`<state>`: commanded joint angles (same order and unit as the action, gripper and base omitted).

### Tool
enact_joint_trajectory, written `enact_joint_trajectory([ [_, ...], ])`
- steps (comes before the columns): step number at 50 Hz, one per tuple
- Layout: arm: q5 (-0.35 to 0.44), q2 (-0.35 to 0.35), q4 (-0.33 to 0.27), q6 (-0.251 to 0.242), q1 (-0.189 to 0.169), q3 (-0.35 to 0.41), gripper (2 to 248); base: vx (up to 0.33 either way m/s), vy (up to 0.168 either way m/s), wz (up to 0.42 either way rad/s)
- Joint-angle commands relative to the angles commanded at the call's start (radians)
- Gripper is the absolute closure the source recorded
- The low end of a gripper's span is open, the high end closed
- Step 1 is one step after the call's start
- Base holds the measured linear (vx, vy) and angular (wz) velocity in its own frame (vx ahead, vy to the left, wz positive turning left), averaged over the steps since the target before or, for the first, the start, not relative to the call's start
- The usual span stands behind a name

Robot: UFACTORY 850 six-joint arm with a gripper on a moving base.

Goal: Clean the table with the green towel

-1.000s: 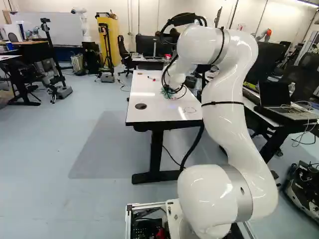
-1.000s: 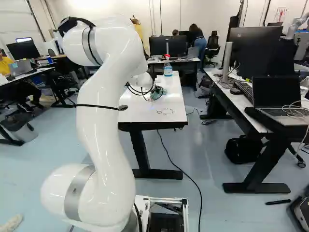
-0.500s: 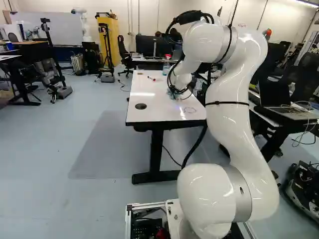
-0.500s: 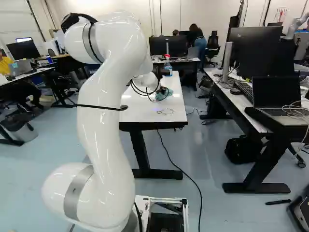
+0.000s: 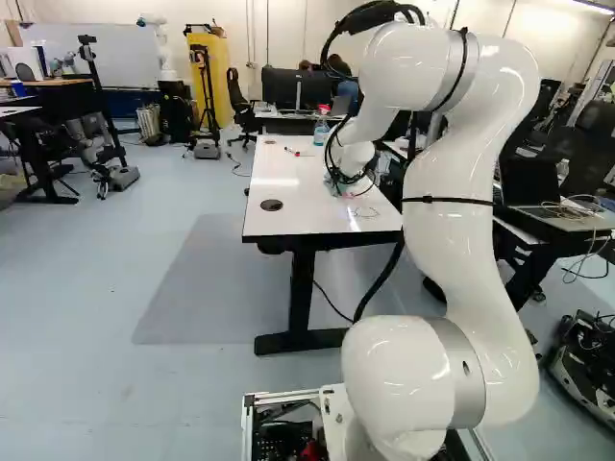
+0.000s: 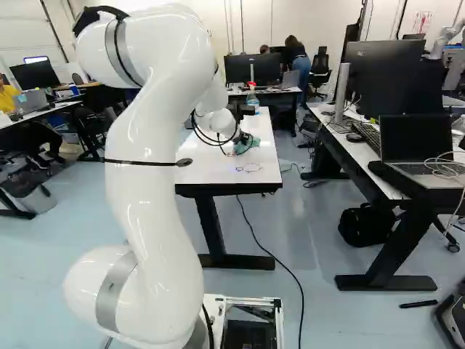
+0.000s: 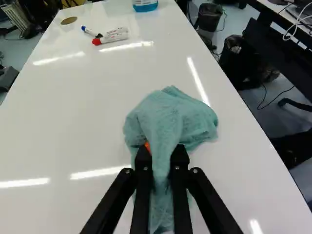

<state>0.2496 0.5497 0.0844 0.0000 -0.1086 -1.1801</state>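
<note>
The hand (image 7: 161, 152) is closed on the green towel (image 7: 170, 117), a gathered strip pinched between its two fingers. The towel lies on the counter (image 7: 73, 122), its narrow tail running along the fingers and its wider bunch spread just ahead of them, nearer one long edge. The relation that counts is behind the hand: a thin looped scribble (image 6: 248, 168) sits on the base's side of the towel, near the counter's close end, so the next wiping stroke probably needs to come back toward the base. Well ahead are the capped markers (image 7: 112, 37) and, past them, the spray bottle (image 6: 252, 102). The cloth looks soft, crinkled and loosely woven against a hard, glossy white top; its loose folds could bunch under pressure.
</note>
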Motion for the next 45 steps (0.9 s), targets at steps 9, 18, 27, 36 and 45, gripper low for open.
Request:
enact_joint_trajectory([
  [9, 0.000, -0.012, 0.000, 0.000, 0.022, 0.016, 205, 0.000, 0.000, 0.000],
  [18, 0.000, -0.016, 0.000, 0.000, 0.046, 0.022, 205, 0.000, 0.000, 0.000],
  [27, 0.000, -0.010, 0.000, 0.000, 0.070, 0.013, 205, 0.000, 0.000, 0.000],
  [36, 0.000, 0.011, 0.000, 0.000, 0.090, -0.015, 205, 0.000, 0.000, 0.000],
  [45, 0.000, 0.046, 0.000, 0.000, 0.099, -0.062, 205, 0.000, 0.000, 0.000],
])
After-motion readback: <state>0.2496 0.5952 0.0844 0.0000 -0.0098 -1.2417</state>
